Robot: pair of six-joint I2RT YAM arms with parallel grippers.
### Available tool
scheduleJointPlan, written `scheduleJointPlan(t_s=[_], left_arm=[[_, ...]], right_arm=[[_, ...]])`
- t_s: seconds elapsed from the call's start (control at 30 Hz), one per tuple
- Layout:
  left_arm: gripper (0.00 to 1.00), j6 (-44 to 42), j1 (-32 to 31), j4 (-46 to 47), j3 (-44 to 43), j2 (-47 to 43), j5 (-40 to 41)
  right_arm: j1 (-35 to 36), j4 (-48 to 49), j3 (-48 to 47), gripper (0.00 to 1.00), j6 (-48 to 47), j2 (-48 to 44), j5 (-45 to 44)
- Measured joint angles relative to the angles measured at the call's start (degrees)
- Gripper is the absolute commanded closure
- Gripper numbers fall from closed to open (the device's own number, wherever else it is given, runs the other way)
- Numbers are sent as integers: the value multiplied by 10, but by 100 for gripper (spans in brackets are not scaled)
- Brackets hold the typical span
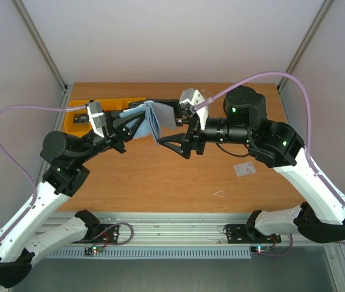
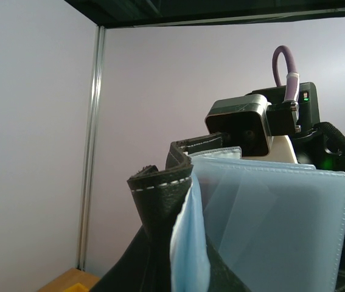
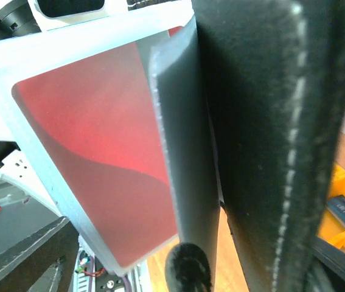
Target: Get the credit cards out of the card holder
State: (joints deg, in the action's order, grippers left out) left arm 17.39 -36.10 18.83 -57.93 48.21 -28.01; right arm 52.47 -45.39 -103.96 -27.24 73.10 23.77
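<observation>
Lifted above the wooden worktop [image 1: 160,176], the flat black bi-fold card holder with its grey-blue lining [image 1: 159,121] hangs open between your two arms. Your left pincer [image 1: 134,121] is clamped tight on the holder's black cover. Your right pincer [image 1: 173,132] stands wide right at the holder's leaves and grips nothing. The bright red plastic card [image 3: 99,146] sits inside a translucent pocket of the holder, so drawing it out looks to be the step in hand. Hold the left grip firm, pinch only the card's edge at the pocket's mouth and not the film, then pull straight along the pocket. A whitish rectangular card [image 1: 244,169] lies on the worktop, right of the holder and well apart. Left of the holder, a yellow plastic bin [image 1: 70,126] holds a small dark item.
</observation>
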Motion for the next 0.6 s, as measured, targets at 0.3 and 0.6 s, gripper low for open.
scheduleJointPlan(t_s=[0.3,0.6], left_arm=[[100,2,0,-6,0,0,2],[100,2,0,-16,0,0,2]], right_arm=[[3,-1,0,11,2,12,5],[5,-8,0,12,0,12,19]])
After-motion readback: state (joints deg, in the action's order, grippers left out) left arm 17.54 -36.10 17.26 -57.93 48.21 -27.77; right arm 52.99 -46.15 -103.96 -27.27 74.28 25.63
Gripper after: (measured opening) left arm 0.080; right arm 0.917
